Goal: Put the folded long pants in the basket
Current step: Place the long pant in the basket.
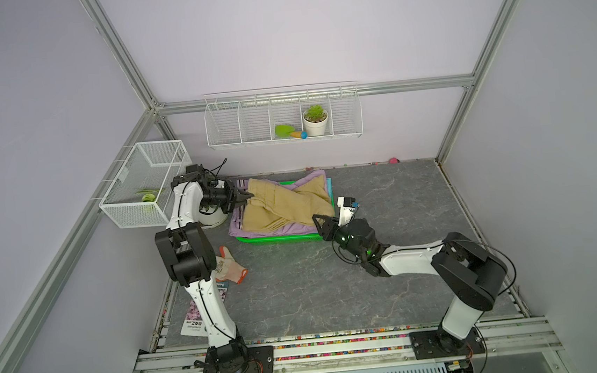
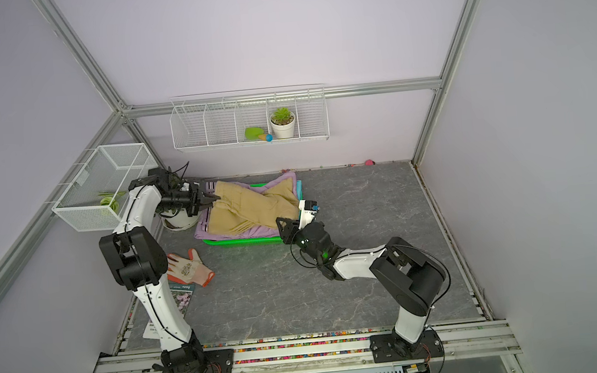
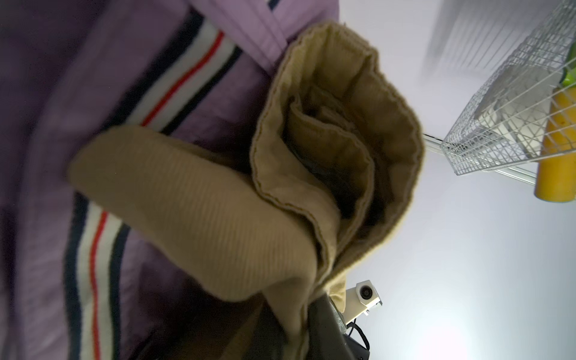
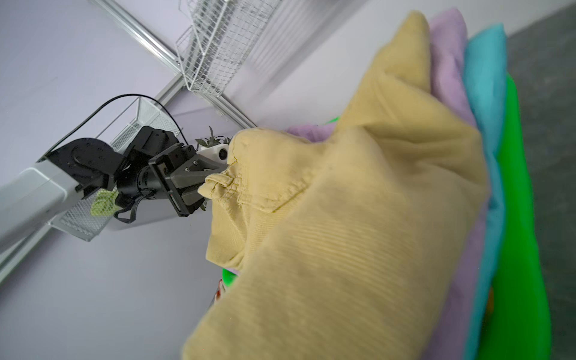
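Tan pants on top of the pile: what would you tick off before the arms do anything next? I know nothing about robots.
1. Hold of the left gripper on the tan pants: jaws pinched on the waist edge. Ok.
2. Hold of the right gripper at the leg end: gripping or letting go is unclear. Cannot tell.
3. Tan pants over the basket: lying on the pile inside it. Ok.
4. Fold of the tan pants: rumpled and skewed. Not ok.
5. The lilac pants and teal pants beneath: stacked in the basket. Ok.
6. The work glove: on the table, apart from the basket. Ok.
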